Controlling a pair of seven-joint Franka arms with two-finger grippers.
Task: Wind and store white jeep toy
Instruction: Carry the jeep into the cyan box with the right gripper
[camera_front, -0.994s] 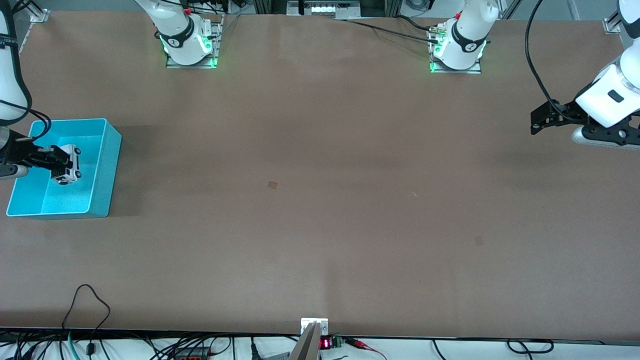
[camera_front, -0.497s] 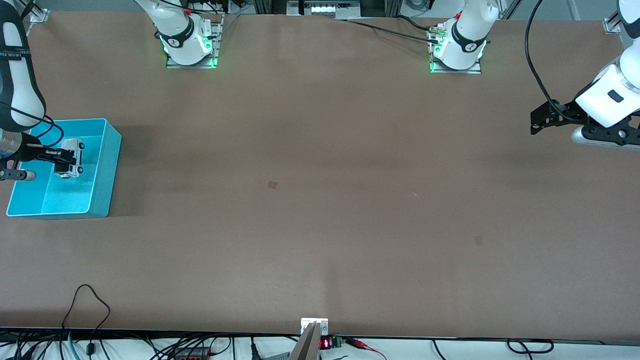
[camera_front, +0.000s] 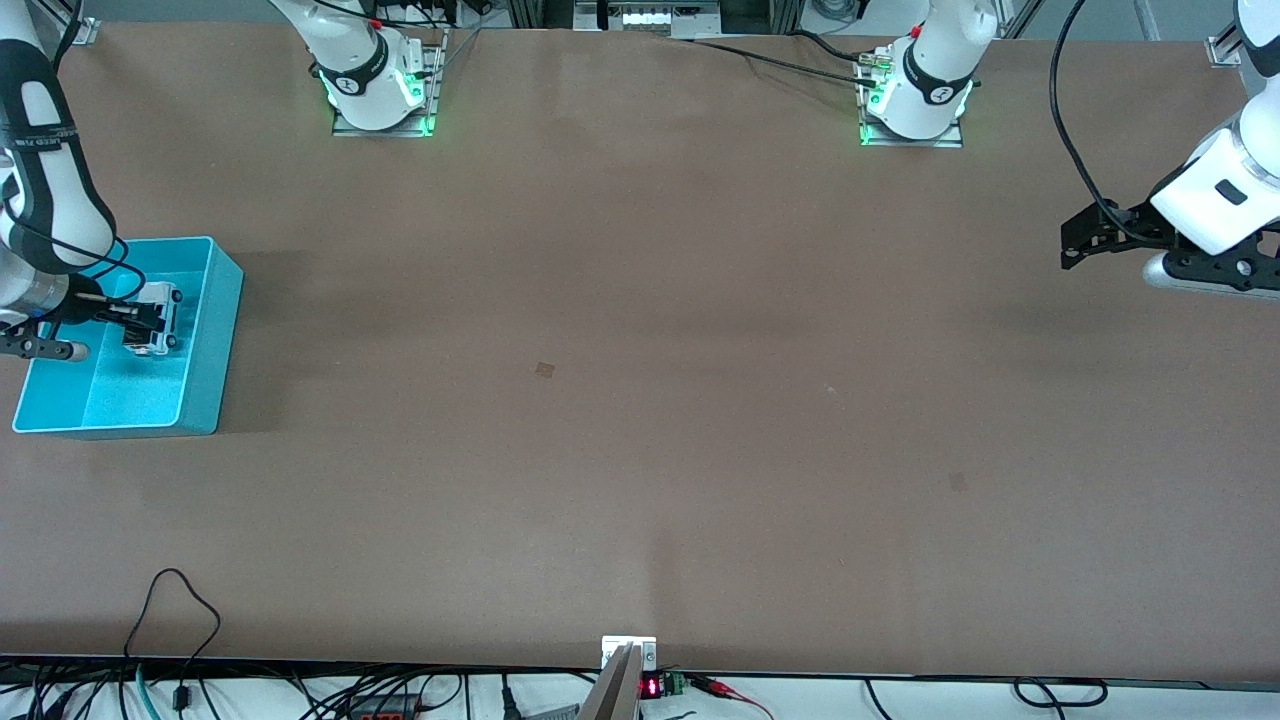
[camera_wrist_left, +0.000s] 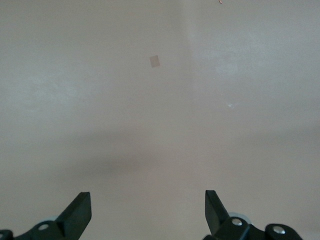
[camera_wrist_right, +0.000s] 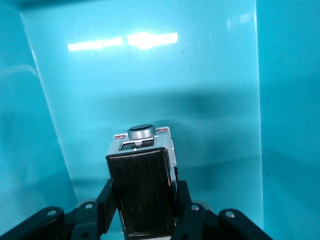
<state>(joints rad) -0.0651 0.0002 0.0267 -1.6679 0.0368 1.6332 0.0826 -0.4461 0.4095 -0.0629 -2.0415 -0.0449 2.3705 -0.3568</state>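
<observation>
The right gripper (camera_front: 135, 322) hung inside the bin (camera_front: 205, 395), its jaws pinching the jeep (camera_front: 155, 320) by the flanks, so the toy was in the grip and over the bin's floor at the right arm's end of the table (camera_front: 640, 400). In the right wrist view the jeep (camera_wrist_right: 142, 187) showed its black roof panel toward the camera, with the fingers (camera_wrist_right: 106, 197) pressed to either side of the body; that side grip likely left the wheels free, which suits setting the toy down on them. Whether the wheels already touched the floor could not be told. Judged from this, the storing step was nearly done and only the release remained. The bin's walls (camera_wrist_right: 287, 100) stood close on both sides of the toy in that view, so the jaws had limited room to spread, and a straight lift out looked like the safest exit. In the front view the jeep sat toward the bin's wall that faces the table's middle, with more open floor on the side nearer the camera. The left gripper (camera_front: 1080, 240) waited over bare table at the left arm's end, its jaws spread wide and holding nothing, its fingers (camera_wrist_left: 80, 215) well apart; nothing lay near it.
</observation>
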